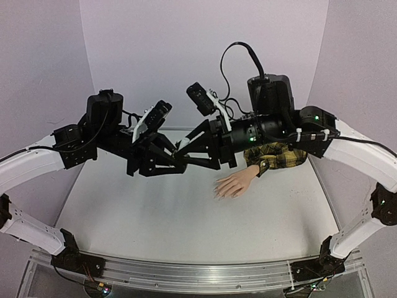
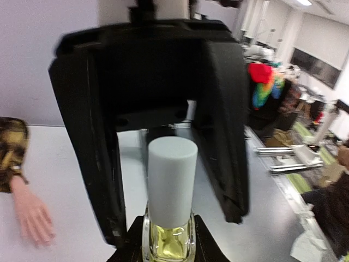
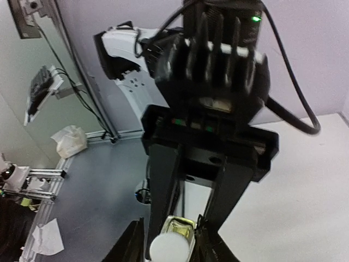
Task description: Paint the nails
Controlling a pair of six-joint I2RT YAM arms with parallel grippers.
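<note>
No lettering can be read on the bottle (image 2: 169, 246): only its glass shoulder, holding yellowish liquid, shows above the bottom edge of the left wrist view, and the rest is cut off. Its white cap (image 2: 172, 180) is plain and stands upright at 12 o'clock from the glass. The left gripper (image 2: 169, 236) is clamped on the glass, one finger on each side. The right gripper (image 3: 170, 248) faces it head-on with its fingers parted, one at 9 o'clock and one at 3 o'clock of the cap, a narrow gap on each side. From above, the two grippers hide the bottle almost wholly where they meet over the table (image 1: 155, 217). The mannequin hand (image 1: 232, 185) lies flat on the table at about 4 o'clock from that meeting point, well apart from it. Its plaid sleeve (image 1: 284, 155) is at 2 o'clock, partly under the right arm. The fingers point toward 8 o'clock, and the nails (image 1: 218, 192) at their tips are too small and blurred to tell apart.
</note>
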